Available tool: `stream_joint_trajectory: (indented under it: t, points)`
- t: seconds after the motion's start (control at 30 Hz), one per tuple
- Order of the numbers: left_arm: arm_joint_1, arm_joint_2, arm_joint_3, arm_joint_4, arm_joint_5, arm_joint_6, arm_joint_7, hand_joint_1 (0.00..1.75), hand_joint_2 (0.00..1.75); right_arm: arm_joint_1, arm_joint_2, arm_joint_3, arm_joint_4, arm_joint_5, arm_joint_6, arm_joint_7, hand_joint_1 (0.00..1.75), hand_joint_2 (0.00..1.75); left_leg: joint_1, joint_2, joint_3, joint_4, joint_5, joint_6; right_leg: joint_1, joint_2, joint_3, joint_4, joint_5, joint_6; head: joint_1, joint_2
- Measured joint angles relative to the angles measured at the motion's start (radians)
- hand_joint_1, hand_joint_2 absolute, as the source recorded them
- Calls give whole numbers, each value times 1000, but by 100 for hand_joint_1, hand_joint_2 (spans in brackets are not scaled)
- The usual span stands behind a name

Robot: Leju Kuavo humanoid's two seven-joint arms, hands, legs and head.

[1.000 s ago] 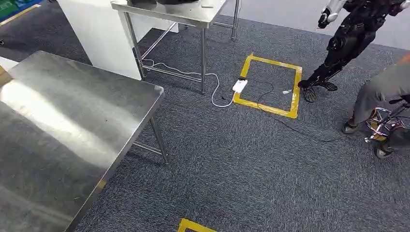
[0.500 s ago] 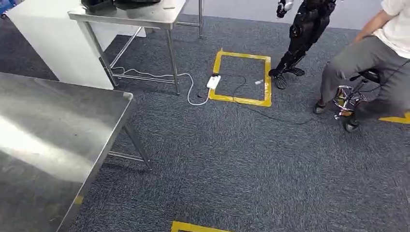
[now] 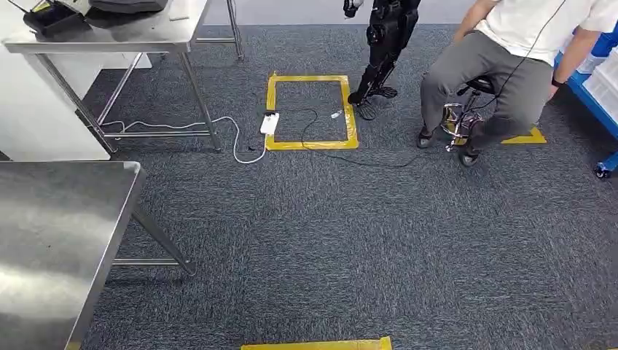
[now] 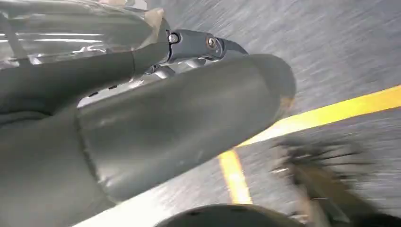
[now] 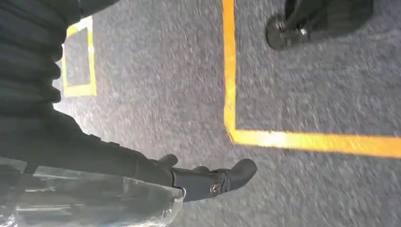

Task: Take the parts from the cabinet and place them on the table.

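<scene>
The steel table (image 3: 58, 240) stands at the lower left of the head view, its top bare and shiny. In the left wrist view my left hand (image 4: 156, 127) hangs over the carpet. Its thick grey thumb and a dark finger (image 4: 208, 45) stand open, holding nothing. In the right wrist view my right hand (image 5: 142, 165) also hangs above the floor, and its dark fingers (image 5: 213, 182) are open and empty too.
A second steel table (image 3: 153, 33) at the back left carries a black tray (image 3: 51, 18). On the carpet lie a yellow tape square (image 3: 271, 109), a white power strip (image 3: 270, 122) and cables. Another black robot (image 3: 382, 44) stands behind; a person (image 3: 503, 58) sits on a stool.
The whole picture has shifted, so the camera has turned to the right. The steel table now sits further left, and a blue rack has come into view.
</scene>
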Motion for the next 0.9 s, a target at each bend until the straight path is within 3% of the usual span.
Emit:
stream_joint_trajectory:
  t: [0.03, 0.07, 0.1, 0.17, 0.2, 0.23, 0.27, 0.3, 0.33, 0.37, 0.4, 0.47, 0.5, 0.53, 0.57, 0.6, 0.63, 0.67, 0.7, 0.73, 0.77, 0.8, 0.83, 0.87, 0.9]
  points:
    - [0, 0, 2, 0, 3, -13, 18, 0, 0, 1, -2, 0, 0, 0, 4, 2, 0, 175, 7, 16, 4, -14, 10, 13, 6, -8, 0, 8, -2, 4, 1, 0]
    - [-1, 0, 4, 0, 12, -25, 39, 0, 0, 1, -3, 0, 0, 0, 6, 2, 0, 175, 4, 28, 7, -19, 13, 21, 4, -77, -12, 37, -18, 0, 2, 0]
    - [0, 0, 11, 0, 21, -36, 63, 0, 0, -1, -3, 0, 1, 0, 12, 5, 0, 175, 3, 43, 7, -20, 14, 26, 5, -116, -43, 96, -53, -6, 6, 0]
    - [1, 2, 23, 0, 30, -54, 103, 0, 0, -6, -3, 1, 1, 2, 14, 6, 0, 175, -1, 77, 7, -20, 12, 28, 1, -136, -121, 244, -119, -10, 5, 0]
    - [1, 3, 28, 0, 30, -58, 117, 0, 0, -7, -3, 2, 1, 3, 15, 7, 0, 175, -3, 95, 5, -20, 11, 28, -1, -139, -152, 309, -138, -4, 5, 0]
    - [0, 4, 31, 0, 30, -58, 126, 0, 0, -5, -4, 2, 1, 2, 15, 8, 0, 175, -3, 110, 5, -20, 11, 28, -4, -140, -154, 316, -132, 5, 5, 0]
    - [0, 4, 33, 0, 30, -58, 132, 0, 0, -2, -5, 2, 1, 2, 15, 8, 0, 175, -3, 121, 6, -19, 9, 26, -5, -143, -132, 279, -114, 14, 6, 0]
    - [-2, 5, 39, 0, 30, -61, 144, 0, 0, -1, -6, 2, 1, 0, 16, 9, 0, 175, -2, 135, 8, -19, 8, 23, -9, -154, -73, 174, -73, 28, 7, 0]
    - [-2, 4, 42, 0, 30, -66, 153, 0, 0, -2, -8, 2, 1, 0, 18, 10, 0, 175, -2, 144, 11, -19, 5, 19, -13, -174, -25, 87, -46, 35, 6, 0]
    - [-2, 6, 45, 0, 29, -68, 161, 0, 0, -5, -8, 2, 1, 0, 18, 10, 0, 175, -6, 155, 17, -17, 1, 12, -15, -228, 18, 7, -27, 31, 8, 0]
    - [-1, 9, 45, -1, 26, -68, 165, 0, 0, -7, -6, 3, 2, 0, 19, 10, 0, 175, -13, 163, 20, -16, -6, 3, -4, -250, 18, 10, -18, 26, 8, 0]
    - [-4, 11, 45, -2, 18, -71, 171, 0, 0, -9, -8, 2, 2, -1, 19, 10, 0, 175, -12, 182, 35, -18, -11, -8, 1, -221, 11, 11, -17, 6, 4, 0]
    - [-7, 11, 45, -2, 16, -74, 171, 0, 0, -8, -8, 2, 2, -2, 19, 11, 0, 175, -8, 192, 40, -23, -12, -12, 5, -210, 9, 11, -18, 2, 4, 0]
    - [-10, 11, 45, -3, 13, -74, 173, 0, 0, -9, -9, 2, 2, -3, 19, 11, 0, 175, -4, 193, 40, -20, -17, -22, -8, -196, 22, 6, -12, -10, 4, 0]
    - [-13, 11, 45, -3, 11, -74, 174, 0, 0, -8, -9, 2, 2, -3, 19, 12, 0, 175, 2, 158, 38, -5, -29, -29, -17, -187, 25, 5, -10, -14, 1, 0]
    - [-12, 11, 45, -3, 9, -73, 174, 0, 0, -9, -10, 2, 2, -5, 18, 13, 0, 175, 3, 104, 14, 52, -75, -29, -14, -177, 23, 5, -6, -29, -1, 0]
    - [-11, 11, 45, -3, 9, -70, 174, 0, 0, -10, -10, 3, 2, -5, 17, 13, 0, 175, 3, 81, -19, 126, -118, -28, -11, -166, 21, 5, -5, -35, -3, 0]
    - [-11, 11, 45, -3, 7, -68, 174, 0, 0, -11, -10, 3, 2, -5, 17, 13, 0, 175, 3, 72, -58, 208, -157, -28, -7, -152, 20, 5, -6, -36, -1, 0]
    - [-9, 11, 45, -3, 6, -66, 174, 0, 0, -11, -10, 3, 2, -5, 17, 13, 0, 175, 3, 68, -91, 274, -176, -28, -4, -137, 20, 6, -6, -36, -2, 0]
    - [-8, 11, 45, -3, 6, -65, 174, 0, 0, -9, -10, 3, 2, -5, 17, 14, 0, 175, 3, 67, -106, 297, -170, -26, -2, -122, 21, 6, -5, -36, -1, 0]
    - [-6, 11, 45, -3, 3, -63, 174, 0, 0, -8, -10, 3, 2, -6, 17, 14, 0, 175, 3, 67, -99, 270, -138, -24, -1, -107, 23, 7, -5, -36, -1, 0]
    - [-6, 11, 45, -3, 0, -60, 174, 0, 0, -7, -10, 2, 2, -6, 17, 14, 0, 175, 3, 64, -74, 209, -93, -21, -1, -93, 25, 7, -6, -35, -2, 0]
    - [-7, 11, 45, -3, -2, -58, 174, 0, 0, -8, -10, 2, 2, -6, 17, 14, 0, 175, 4, 54, -33, 114, -38, -17, -2, -77, 28, 8, -5, -35, -2, 0]
    - [-7, 11, 45, -3, -3, -58, 174, 0, 0, -9, -9, 3, 2, -6, 17, 14, 0, 175, 6, 22, 2, 34, -1, -14, -2, -65, 29, 7, -5, -34, -2, 0]
    - [-6, 13, 45, -3, -3, -58, 174, 0, 0, -10, -8, 3, 2, -6, 17, 14, 0, 175, 7, -29, 14, 0, -9, -12, 5, -57, 24, 12, -6, -31, 0, 0]
